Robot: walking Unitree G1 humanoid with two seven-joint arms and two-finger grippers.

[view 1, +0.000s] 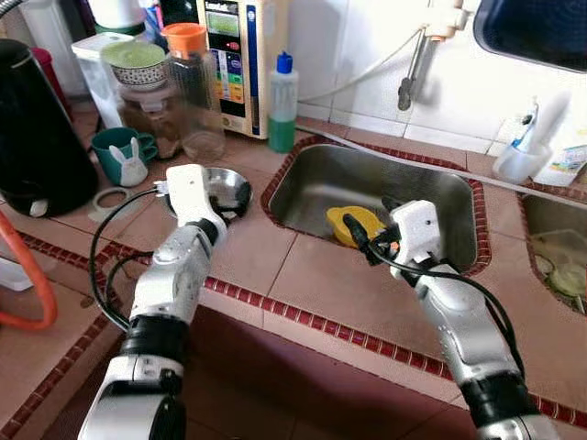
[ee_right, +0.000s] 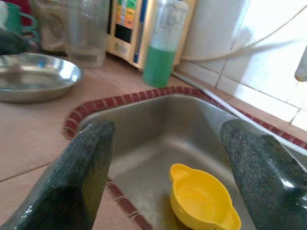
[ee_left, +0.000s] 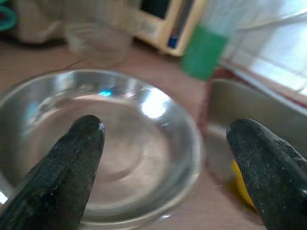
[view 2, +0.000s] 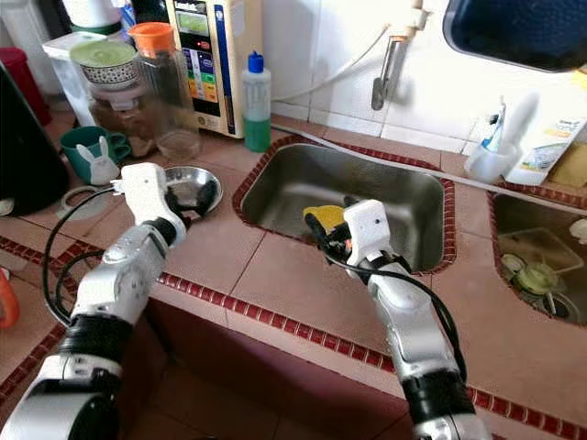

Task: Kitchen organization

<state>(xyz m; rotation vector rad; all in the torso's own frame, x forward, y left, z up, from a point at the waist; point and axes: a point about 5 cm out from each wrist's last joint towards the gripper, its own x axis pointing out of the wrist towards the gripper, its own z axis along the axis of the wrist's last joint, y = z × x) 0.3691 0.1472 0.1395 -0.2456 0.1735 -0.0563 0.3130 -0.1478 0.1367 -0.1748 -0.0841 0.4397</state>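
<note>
A shallow steel bowl (view 1: 231, 186) sits on the tiled counter left of the sink (view 1: 431, 197). My left gripper (ee_left: 172, 163) is open just above the bowl's near rim, one finger (ee_left: 67, 167) over the dish and the other beyond its edge. A small yellow bowl with handles (ee_right: 201, 201) lies on the sink's bottom near the front wall. My right gripper (ee_right: 177, 158) hangs open over the sink's front edge, with the yellow bowl a little below and between the fingers. Neither gripper holds anything.
A green soap bottle (view 1: 282, 105), a water purifier (view 1: 243, 55), a glass jar with an orange lid (view 1: 193, 92), a teal rabbit mug (view 1: 124, 156) and a black kettle (view 1: 37, 128) crowd the back left. The faucet (view 1: 415, 64) hangs above the sink. A second basin (view 1: 555, 247) lies right.
</note>
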